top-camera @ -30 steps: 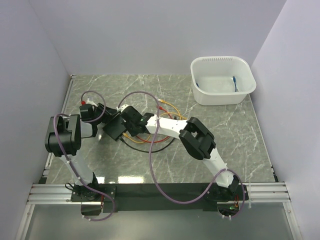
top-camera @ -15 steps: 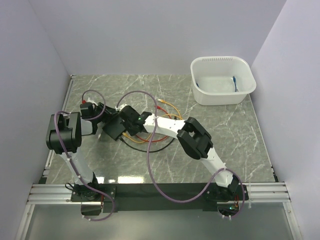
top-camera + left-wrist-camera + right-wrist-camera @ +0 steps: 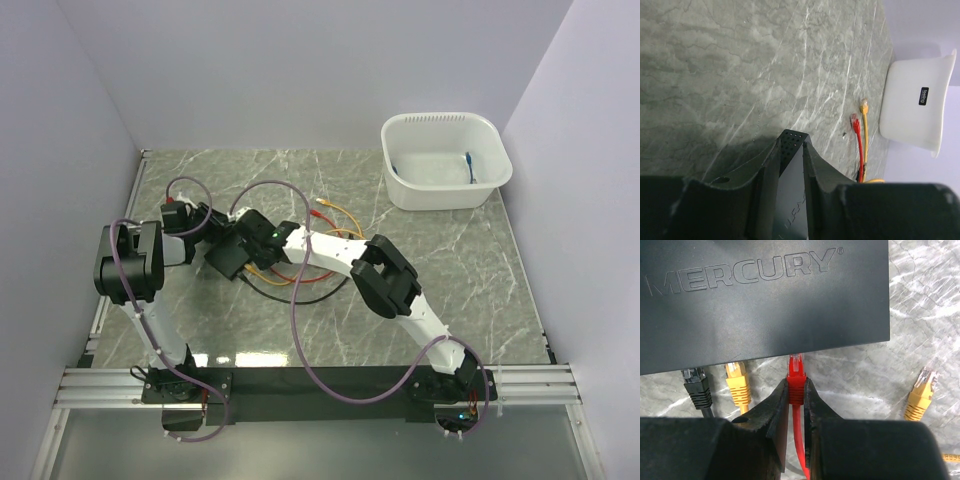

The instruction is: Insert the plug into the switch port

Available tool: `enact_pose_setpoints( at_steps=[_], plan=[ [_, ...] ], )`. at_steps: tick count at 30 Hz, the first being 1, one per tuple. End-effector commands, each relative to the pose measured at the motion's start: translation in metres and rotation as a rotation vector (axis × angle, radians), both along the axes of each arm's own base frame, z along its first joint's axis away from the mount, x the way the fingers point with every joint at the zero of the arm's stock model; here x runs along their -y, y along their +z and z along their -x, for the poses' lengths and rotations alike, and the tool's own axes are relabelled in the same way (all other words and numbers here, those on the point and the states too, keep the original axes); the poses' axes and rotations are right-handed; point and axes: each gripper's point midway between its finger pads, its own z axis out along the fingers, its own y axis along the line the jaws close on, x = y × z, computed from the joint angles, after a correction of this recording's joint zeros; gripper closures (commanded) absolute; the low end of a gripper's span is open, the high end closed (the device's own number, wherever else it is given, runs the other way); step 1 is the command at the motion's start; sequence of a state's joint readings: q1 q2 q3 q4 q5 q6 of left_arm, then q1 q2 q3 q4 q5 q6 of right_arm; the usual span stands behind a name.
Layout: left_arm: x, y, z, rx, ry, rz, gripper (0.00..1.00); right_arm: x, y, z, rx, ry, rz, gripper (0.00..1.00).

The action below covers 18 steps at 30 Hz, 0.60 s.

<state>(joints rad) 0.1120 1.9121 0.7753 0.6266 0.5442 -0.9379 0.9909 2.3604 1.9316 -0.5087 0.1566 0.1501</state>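
The switch is a thin matte-black box marked MERCURY [image 3: 760, 300], lying left of the table's middle [image 3: 226, 260]. My left gripper [image 3: 790, 146] is shut on one end of the box [image 3: 790, 175], a finger on each flat face. My right gripper [image 3: 796, 390] is shut on a red plug [image 3: 796, 382] by its boot. The plug's clear tip [image 3: 795, 361] points at the box's near edge and touches or just enters it; the port itself is hidden under that edge. In the top view the two grippers meet at the box, left [image 3: 212, 240] and right [image 3: 255, 243].
A yellow plug [image 3: 737, 382] and a black plug [image 3: 697, 385] sit at the same edge, left of the red one. A loose yellow plug [image 3: 920, 395] lies to the right. Red and yellow cable ends [image 3: 856, 125] lie near the white tub [image 3: 445, 160].
My right arm has moved left, bringing the red plug up to the switch's edge. The left gripper has shifted slightly and keeps its hold on the box.
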Motion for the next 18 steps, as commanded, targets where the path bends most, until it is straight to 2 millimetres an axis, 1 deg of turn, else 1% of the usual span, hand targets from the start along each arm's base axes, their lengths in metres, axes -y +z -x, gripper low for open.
enact_pose_setpoints(
  at_steps=[1,2,3,7,8,10,11,12,14,18],
  plan=[
    [0.011,-0.007,0.005,-0.029,-0.058,-0.002,0.70,-0.019,0.020,-0.014,0.093,0.016,-0.070,1.00],
    [0.011,-0.007,0.005,-0.030,-0.061,-0.004,0.70,-0.022,0.024,-0.016,0.110,0.020,-0.090,1.00],
    [0.011,-0.008,0.006,-0.037,-0.062,-0.004,0.70,-0.021,0.020,-0.015,0.110,0.023,-0.084,1.00],
    [0.012,-0.011,0.006,-0.053,-0.063,-0.006,0.70,-0.023,0.022,-0.016,0.124,0.026,-0.103,1.00],
    [0.013,-0.012,0.007,-0.058,-0.067,-0.006,0.70,-0.024,0.026,-0.018,0.137,0.025,-0.118,1.00],
    [0.013,-0.014,0.008,-0.068,-0.066,-0.008,0.70,-0.023,0.026,-0.018,0.145,0.027,-0.120,1.00],
    [0.013,-0.015,0.008,-0.070,-0.068,-0.009,0.70,-0.025,0.031,-0.019,0.160,0.027,-0.137,1.00],
    [0.015,-0.015,0.008,-0.071,-0.075,-0.010,0.70,-0.022,0.027,-0.020,0.165,0.026,-0.128,1.00],
    [0.016,-0.018,0.009,-0.083,-0.078,-0.010,0.70,-0.023,0.031,-0.021,0.182,0.029,-0.140,1.00],
    [0.018,-0.020,0.009,-0.091,-0.087,-0.011,0.70,-0.018,0.025,-0.022,0.194,0.029,-0.117,1.00]
  ],
)
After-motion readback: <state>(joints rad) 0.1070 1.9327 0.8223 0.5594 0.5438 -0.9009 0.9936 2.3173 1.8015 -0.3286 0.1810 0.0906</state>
